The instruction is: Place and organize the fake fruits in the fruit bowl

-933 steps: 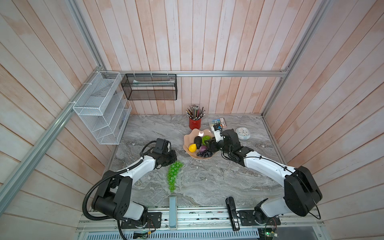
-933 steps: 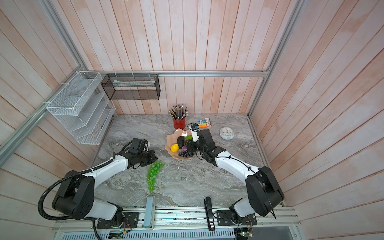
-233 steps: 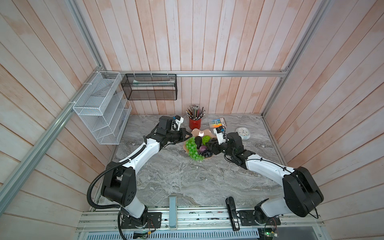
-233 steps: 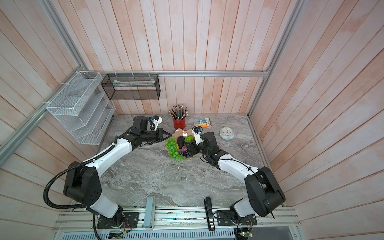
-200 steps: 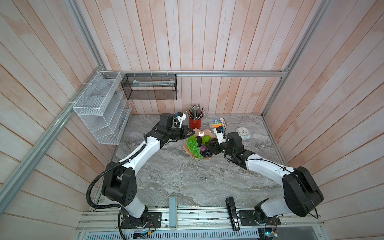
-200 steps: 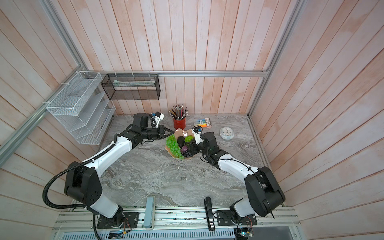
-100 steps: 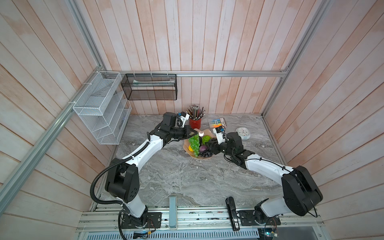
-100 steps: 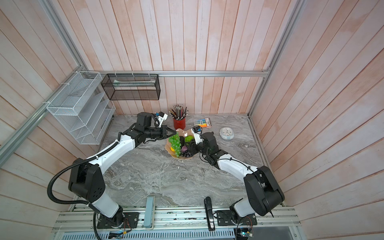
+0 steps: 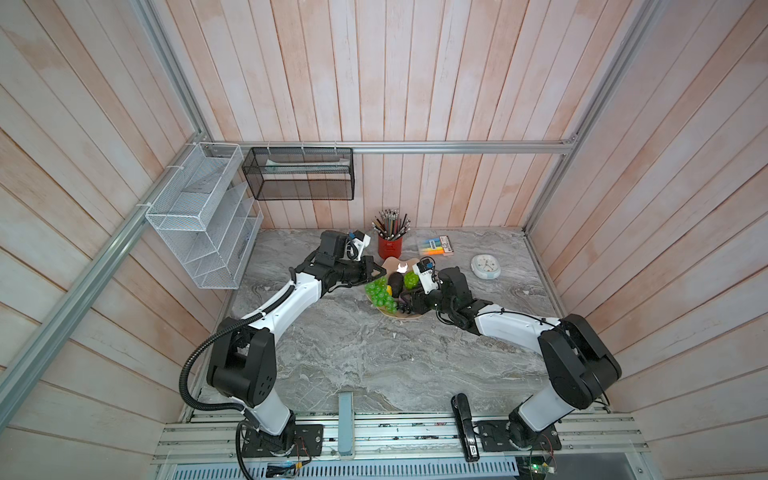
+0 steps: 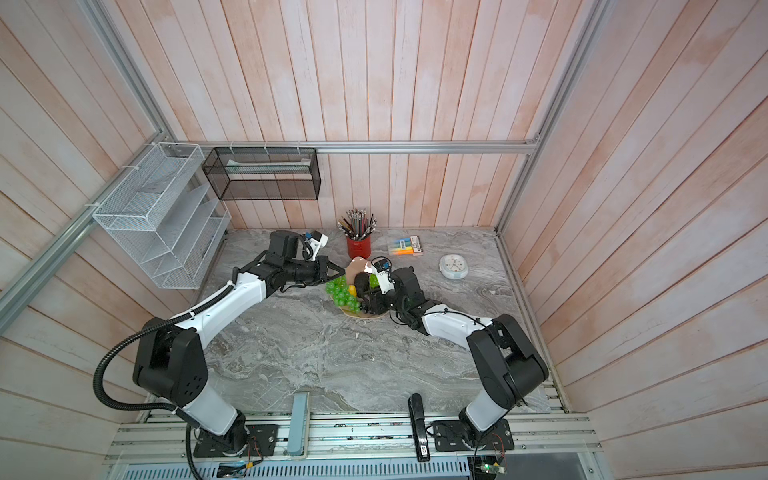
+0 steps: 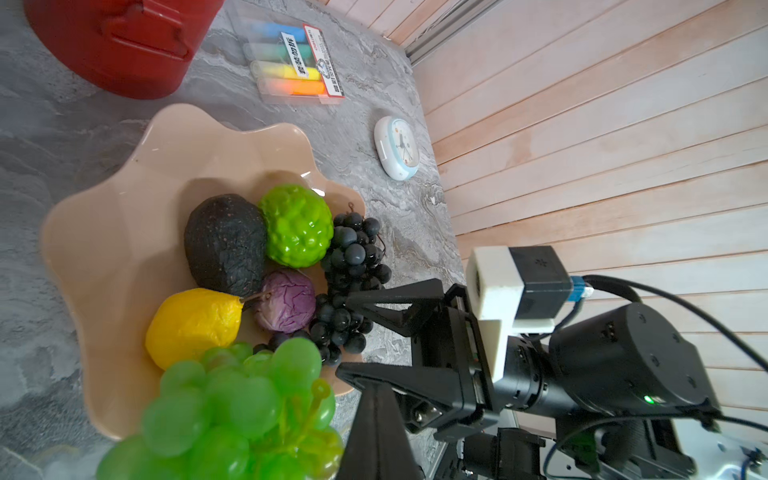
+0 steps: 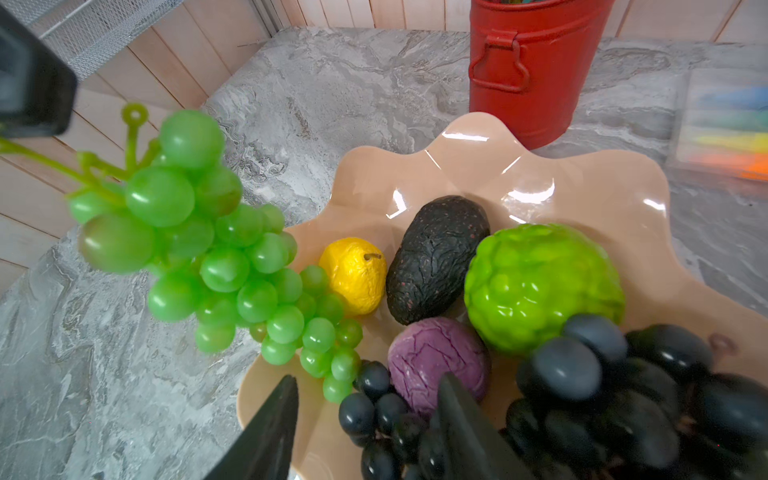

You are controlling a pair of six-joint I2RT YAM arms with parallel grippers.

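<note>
The left hand was clamped on the green grape bunch by its stem, the bunch hanging over the rim of the fruit bowl. The right hand had its jaws apart astride the dark grape bunch, which lay in the bowl beside the avocado, lime-green ball, yellow fruit and purple ball.

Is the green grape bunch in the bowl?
No: the green grape bunch hangs by its stem from the left gripper, above the fruit bowl rim.
</note>
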